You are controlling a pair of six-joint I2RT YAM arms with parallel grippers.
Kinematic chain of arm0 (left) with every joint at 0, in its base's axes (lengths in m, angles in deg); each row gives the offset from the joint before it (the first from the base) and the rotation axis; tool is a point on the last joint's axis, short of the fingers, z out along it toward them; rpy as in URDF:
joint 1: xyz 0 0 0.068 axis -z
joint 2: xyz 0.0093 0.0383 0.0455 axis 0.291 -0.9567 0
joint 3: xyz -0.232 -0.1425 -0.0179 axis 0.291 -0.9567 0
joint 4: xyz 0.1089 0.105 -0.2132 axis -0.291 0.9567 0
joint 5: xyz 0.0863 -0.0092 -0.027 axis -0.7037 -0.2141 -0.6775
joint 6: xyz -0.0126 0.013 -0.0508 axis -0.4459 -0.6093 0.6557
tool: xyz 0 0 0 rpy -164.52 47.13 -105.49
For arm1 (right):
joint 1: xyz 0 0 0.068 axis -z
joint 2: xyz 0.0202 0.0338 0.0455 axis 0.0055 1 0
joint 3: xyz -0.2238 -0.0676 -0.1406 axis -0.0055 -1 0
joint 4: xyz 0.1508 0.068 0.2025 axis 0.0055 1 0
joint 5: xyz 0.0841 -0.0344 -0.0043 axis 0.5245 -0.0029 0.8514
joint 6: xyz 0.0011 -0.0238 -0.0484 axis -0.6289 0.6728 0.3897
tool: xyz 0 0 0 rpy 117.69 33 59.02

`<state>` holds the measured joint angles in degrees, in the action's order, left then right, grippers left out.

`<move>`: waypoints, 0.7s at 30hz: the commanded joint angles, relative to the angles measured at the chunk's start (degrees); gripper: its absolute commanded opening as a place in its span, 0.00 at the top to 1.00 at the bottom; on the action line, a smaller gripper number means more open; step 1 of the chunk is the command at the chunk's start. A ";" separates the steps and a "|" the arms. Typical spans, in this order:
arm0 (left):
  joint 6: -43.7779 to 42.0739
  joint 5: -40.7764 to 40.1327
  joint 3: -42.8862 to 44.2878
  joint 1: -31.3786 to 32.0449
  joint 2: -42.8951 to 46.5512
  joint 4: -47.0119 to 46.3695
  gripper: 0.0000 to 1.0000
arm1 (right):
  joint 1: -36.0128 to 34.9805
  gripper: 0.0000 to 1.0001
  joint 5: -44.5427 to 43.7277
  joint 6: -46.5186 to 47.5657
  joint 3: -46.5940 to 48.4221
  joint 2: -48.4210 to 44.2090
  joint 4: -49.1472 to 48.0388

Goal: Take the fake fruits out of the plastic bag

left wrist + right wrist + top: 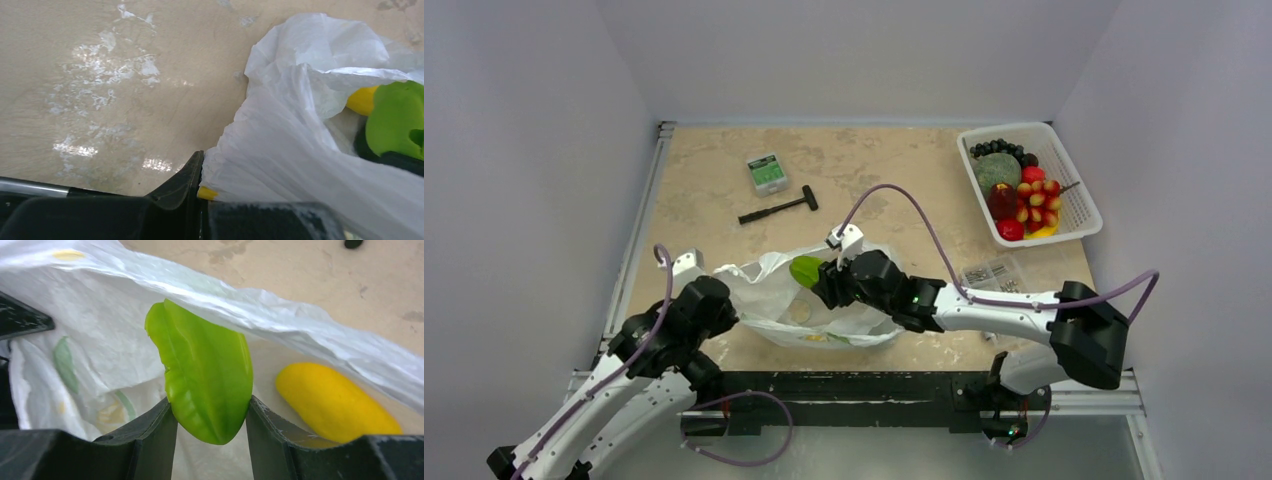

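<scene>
Right jaws gripped the green fruit (207, 385) at the bag (280, 140) mouth, left jaws pinched its rim; opening the right jaws was due next.

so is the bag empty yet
Not empty. A yellow fruit lies inside the plastic bag, and the right pincer holds a green fruit at its open mouth.

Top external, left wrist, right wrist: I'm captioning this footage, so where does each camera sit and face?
Top external: above and behind the robot, facing down at the beige table; left arm and right arm show.
Left wrist: low, facing the thin white plastic bag; left fingers pinch its edge.
Right wrist: facing into the bag; right fingers clamp a ridged green fake fruit.
Shared: both wrist views show that fruit.
</scene>
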<state>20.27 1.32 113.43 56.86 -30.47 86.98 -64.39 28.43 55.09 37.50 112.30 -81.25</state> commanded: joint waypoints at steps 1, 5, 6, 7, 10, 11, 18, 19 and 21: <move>-4.11 -5.16 5.11 0.22 -2.11 2.70 1.00 | 0.09 0.89 5.11 -0.76 5.41 0.96 -4.36; -10.15 -9.61 12.67 0.15 -7.22 5.42 1.00 | 0.09 0.89 8.12 -0.01 9.35 2.92 -6.09; -11.39 -10.57 13.95 0.18 -8.59 5.92 1.00 | 0.09 0.89 8.63 0.11 10.09 3.02 -6.48; -12.73 -11.31 14.80 0.14 -9.85 6.14 1.00 | 0.09 0.89 8.92 0.18 10.79 2.91 -6.54; -15.78 -12.09 15.57 -0.22 -12.76 5.56 1.00 | 0.09 0.89 9.06 0.34 11.67 1.20 -6.14; -16.48 -12.13 15.39 -0.72 -13.44 5.25 1.00 | 0.08 0.89 8.99 0.58 11.45 0.32 -6.04; -20.05 -14.25 14.00 -1.95 -13.97 2.45 1.00 | 0.09 0.89 0.71 6.00 5.69 -6.67 0.20; -20.04 -14.62 13.78 -1.97 -13.93 2.41 1.00 | 0.09 0.89 -0.63 7.22 4.66 -8.93 1.11; -20.71 -14.01 13.30 -1.97 -13.54 1.47 1.00 | 0.09 0.89 -4.25 9.25 2.96 -13.01 2.94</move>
<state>2.63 -10.31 127.35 55.20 -44.90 90.93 -64.39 31.95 58.96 43.35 106.51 -81.97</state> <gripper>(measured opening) 0.003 0.456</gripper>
